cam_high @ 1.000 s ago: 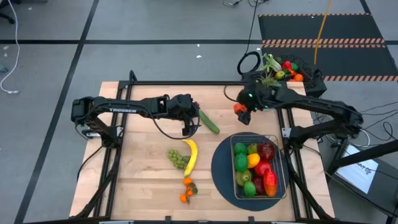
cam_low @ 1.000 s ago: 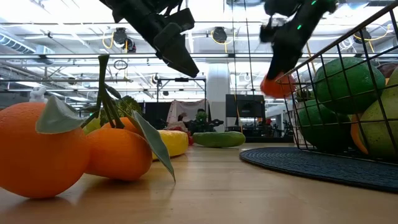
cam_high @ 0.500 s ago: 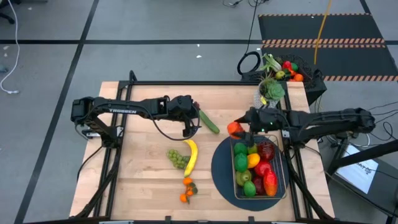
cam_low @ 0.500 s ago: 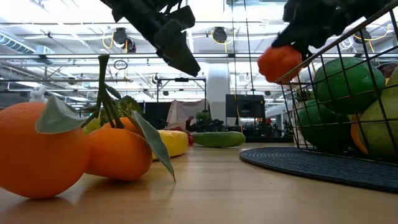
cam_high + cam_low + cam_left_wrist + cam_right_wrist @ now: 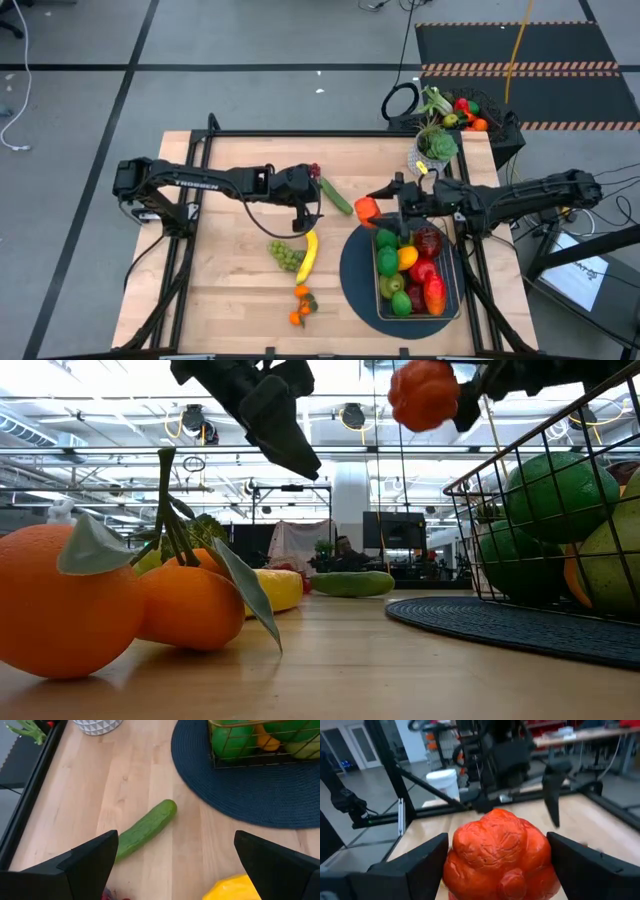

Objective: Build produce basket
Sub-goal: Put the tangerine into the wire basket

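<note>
I see the basket (image 5: pixel 452 262) sitting on the dark round mat (image 5: pixel 355 270), on the right side of the wooden table (image 5: pixel 225 285). It already has many fruits in it: green ones, red ones and a yellow one. In the low view the wire wall of the basket shows big green balls behind it.

My right gripper (image 5: pixel 372 208) is up in the air, just by the far left corner of the basket. It is pinching a bumpy orange-red fruit (image 5: pixel 366 209) between its two fingers. In the right wrist view that fruit fills the space between the dark fingers (image 5: pixel 407 865). In the low view it hangs high above the table, a little to the side of the basket rim.

My left gripper (image 5: pixel 305 205) is over the middle of the table with its fingers spread wide and nothing between them. The cucumber (image 5: pixel 335 195) lies flat on the wood just beside it, on the far side. The yellow banana (image 5: pixel 306 250) and the green grapes (image 5: pixel 285 254) lie close together below that gripper. The small oranges (image 5: pixel 300 305) with leaves lie nearer the front edge.

A plant in a white pot (image 5: pixel 432 150) stands at the far right of the table.
</note>
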Robot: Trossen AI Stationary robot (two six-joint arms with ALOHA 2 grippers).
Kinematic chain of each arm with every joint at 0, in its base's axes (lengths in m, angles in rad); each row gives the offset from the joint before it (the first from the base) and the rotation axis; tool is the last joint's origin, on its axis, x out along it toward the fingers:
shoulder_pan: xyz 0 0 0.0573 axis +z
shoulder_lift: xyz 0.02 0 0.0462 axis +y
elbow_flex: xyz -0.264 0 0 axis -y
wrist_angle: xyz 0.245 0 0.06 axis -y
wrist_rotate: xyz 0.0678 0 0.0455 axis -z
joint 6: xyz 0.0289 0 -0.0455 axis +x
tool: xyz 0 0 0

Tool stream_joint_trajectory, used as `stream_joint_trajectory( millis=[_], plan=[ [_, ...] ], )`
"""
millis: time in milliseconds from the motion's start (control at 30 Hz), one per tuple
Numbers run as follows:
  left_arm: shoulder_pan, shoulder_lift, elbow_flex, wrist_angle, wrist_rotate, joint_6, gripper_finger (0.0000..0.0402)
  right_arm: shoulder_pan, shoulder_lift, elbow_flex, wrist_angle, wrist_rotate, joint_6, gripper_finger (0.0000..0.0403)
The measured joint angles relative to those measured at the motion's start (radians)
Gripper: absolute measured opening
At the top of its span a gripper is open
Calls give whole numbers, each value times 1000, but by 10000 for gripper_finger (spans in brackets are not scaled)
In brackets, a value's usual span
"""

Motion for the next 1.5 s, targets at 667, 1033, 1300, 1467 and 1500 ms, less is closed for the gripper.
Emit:
stream_joint_trajectory(
  millis=[667, 1033, 1300, 1467, 1500],
  plan=[
    [-126, 0, 0, -3, -23, -92, 399, 58, -3, 0, 21, -2, -653, 318],
    [-138, 0, 0, -3, -35, -135, 399, 58, -3, 0, 21, -1, -770, 318],
    [-151, 0, 0, -3, -44, -134, 399, 58, -3, 0, 29, -1, -770, 318],
    [-150, 0, 0, -3, -45, -132, 399, 57, -3, 0, 29, -1, -717, 318],
    [-150, 0, 0, -3, -45, -131, 399, 57, -3, 0, 29, 1, -701, 318]
  ],
)
